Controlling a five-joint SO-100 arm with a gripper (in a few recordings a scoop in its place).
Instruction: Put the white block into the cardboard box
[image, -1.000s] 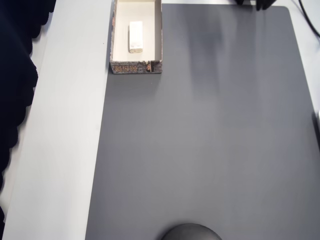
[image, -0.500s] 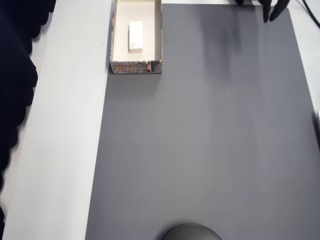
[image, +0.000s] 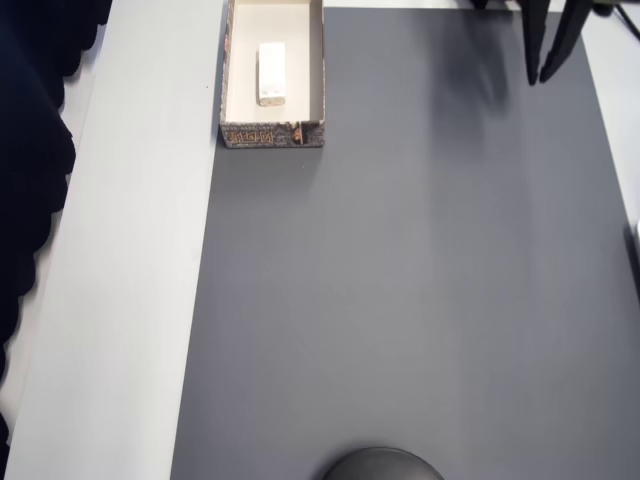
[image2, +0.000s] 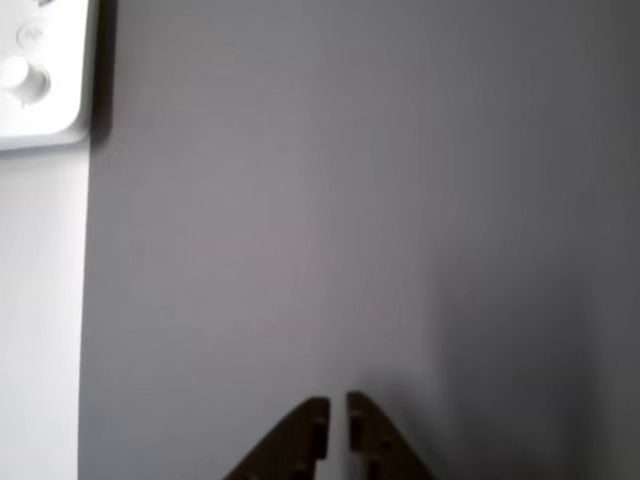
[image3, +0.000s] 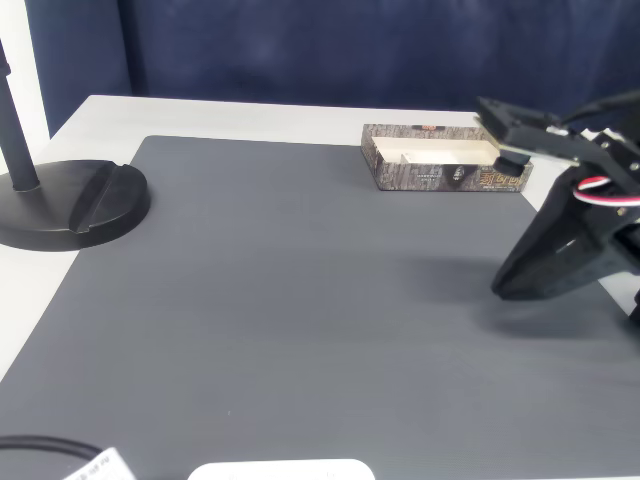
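Overhead view: white block (image: 271, 73) lies flat inside cardboard box (image: 273, 134) at the grey mat's (image: 400, 300) top-left corner, long axis parallel to the box's long sides. Gripper (image: 546, 78), fingertips nearly together, empty, hangs over the mat's top-right, well apart.

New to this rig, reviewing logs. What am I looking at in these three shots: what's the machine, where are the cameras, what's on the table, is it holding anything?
It is a small black robot arm on a table. Its hand is a two-finger pincer. One camera looks straight down, one rides on the wrist and sees the fingertips, and one stands at the side. A dark grey mat covers most of the white table. At the mat's far corner sits the cardboard box, open on top, with the white block lying inside. A black stand base sits at the side view's left. The hand is nearly shut and holds nothing.
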